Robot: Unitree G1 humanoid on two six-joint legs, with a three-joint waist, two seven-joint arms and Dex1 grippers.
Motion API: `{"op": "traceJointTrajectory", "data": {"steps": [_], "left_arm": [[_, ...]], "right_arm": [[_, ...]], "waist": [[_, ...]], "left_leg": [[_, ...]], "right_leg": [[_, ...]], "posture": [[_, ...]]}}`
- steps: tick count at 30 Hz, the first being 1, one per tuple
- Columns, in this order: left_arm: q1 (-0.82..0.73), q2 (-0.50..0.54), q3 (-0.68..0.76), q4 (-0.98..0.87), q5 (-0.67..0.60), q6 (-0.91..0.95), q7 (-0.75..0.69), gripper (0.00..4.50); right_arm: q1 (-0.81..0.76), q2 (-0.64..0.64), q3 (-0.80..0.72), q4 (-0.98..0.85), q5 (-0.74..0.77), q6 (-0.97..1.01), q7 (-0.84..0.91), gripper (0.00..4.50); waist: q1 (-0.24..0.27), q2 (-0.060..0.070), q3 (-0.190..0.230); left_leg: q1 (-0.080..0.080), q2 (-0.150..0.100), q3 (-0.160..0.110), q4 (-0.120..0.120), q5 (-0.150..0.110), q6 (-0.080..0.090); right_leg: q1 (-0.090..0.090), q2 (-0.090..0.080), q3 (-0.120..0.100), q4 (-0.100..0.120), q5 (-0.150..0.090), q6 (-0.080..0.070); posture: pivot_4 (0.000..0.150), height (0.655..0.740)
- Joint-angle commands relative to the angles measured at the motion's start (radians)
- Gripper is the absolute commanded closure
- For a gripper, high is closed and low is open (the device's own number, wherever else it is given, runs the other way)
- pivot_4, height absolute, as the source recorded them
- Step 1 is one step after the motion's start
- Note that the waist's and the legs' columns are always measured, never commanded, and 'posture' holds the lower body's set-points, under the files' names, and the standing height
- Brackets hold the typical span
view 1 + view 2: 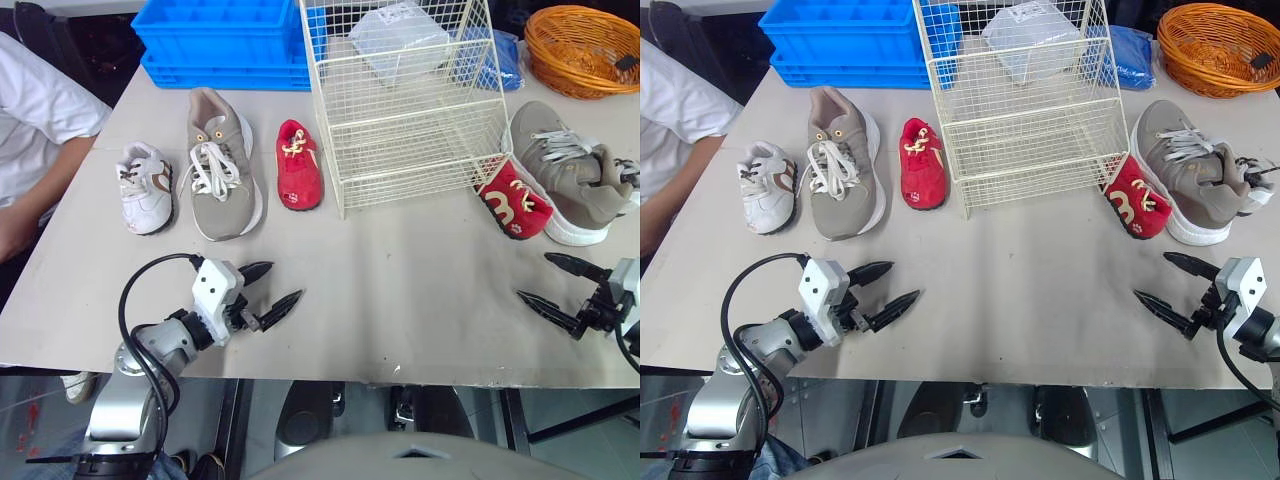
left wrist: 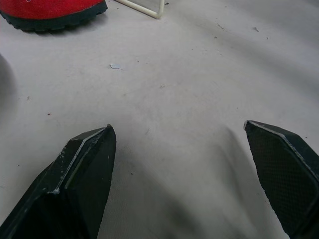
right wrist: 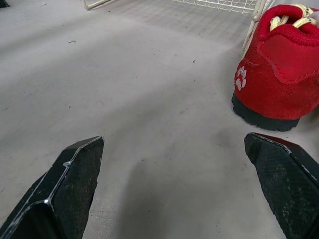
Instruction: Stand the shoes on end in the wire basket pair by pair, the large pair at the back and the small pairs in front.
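Note:
A cream wire basket [image 1: 410, 110] stands at the table's middle back with no shoes in it. Left of it lie a small white shoe [image 1: 146, 187], a large taupe sneaker [image 1: 222, 165] and a small red shoe [image 1: 298, 165]. Right of it, another small red shoe [image 1: 516, 202] leans against a second taupe sneaker [image 1: 572, 175]. My left gripper [image 1: 271, 290] hovers open over bare table in front of the left shoes. My right gripper [image 1: 555, 285] is open near the front right edge, just in front of the red shoe [image 3: 279, 74].
A blue crate [image 1: 225, 40] sits at the back left and an orange woven basket [image 1: 585, 48] at the back right. A plastic bag [image 1: 405, 35] lies behind the wire basket. A person in a white sleeve [image 1: 35, 120] sits at the left edge.

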State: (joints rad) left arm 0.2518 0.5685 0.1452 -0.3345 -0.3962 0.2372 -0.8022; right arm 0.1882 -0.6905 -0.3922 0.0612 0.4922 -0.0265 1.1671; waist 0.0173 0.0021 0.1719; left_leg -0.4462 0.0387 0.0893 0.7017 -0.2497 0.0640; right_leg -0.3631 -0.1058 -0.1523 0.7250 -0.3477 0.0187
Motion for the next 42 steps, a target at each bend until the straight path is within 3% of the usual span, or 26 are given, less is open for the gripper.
{"op": "traceJointTrajectory", "data": {"steps": [1, 14, 25, 33, 42], "left_arm": [[0.004, 0.008, 0.010, -0.018, -0.014, -0.004, -0.008, 0.05], [-0.005, 0.006, 0.001, -0.007, -0.006, -0.013, -0.021, 0.05], [-0.028, 0.000, -0.003, -0.007, -0.004, -0.032, -0.027, 0.05], [-0.070, 0.047, 0.072, -0.090, -0.109, -0.027, -0.094, 0.05], [-0.164, 0.139, 0.200, -0.236, -0.448, 0.129, -0.144, 0.05]], "right_arm": [[-0.004, -0.003, -0.002, -0.017, 0.007, -0.013, 0.003, 0.00], [-0.016, -0.009, -0.003, 0.014, 0.007, -0.033, 0.020, 0.00], [-0.072, -0.037, -0.013, -0.044, 0.091, 0.011, 0.079, 0.00], [-0.344, -0.107, 0.105, -0.133, 0.045, 0.151, 0.007, 0.00], [-0.845, -0.146, 0.368, 0.073, -0.161, 0.149, 0.078, 0.00]], "waist": [[0.000, 0.000, 0.000], [0.000, 0.000, 0.000], [-0.001, 0.000, 0.000], [-0.002, 0.000, 0.001], [-0.004, 0.000, 0.003]], "left_leg": [[0.000, 0.000, 0.000, 0.000, 0.000, 0.000], [0.000, 0.000, 0.000, 0.000, 0.000, 0.000], [0.000, 0.000, 0.000, 0.000, 0.000, 0.000], [0.000, 0.000, 0.000, 0.000, 0.001, -0.002], [-0.001, 0.000, 0.001, 0.000, 0.002, -0.003]], "right_leg": [[0.000, 0.000, 0.000, 0.000, 0.000, 0.000], [0.000, 0.000, 0.000, 0.000, 0.000, 0.000], [0.000, 0.000, 0.000, 0.000, 0.000, 0.000], [0.000, 0.000, 0.000, 0.000, 0.000, 0.000], [-0.001, 0.000, 0.000, -0.001, 0.000, 0.000]], "posture": [[0.150, 0.6860], [0.150, 0.6860], [0.150, 0.6860], [0.150, 0.6860], [0.150, 0.6860]]}}
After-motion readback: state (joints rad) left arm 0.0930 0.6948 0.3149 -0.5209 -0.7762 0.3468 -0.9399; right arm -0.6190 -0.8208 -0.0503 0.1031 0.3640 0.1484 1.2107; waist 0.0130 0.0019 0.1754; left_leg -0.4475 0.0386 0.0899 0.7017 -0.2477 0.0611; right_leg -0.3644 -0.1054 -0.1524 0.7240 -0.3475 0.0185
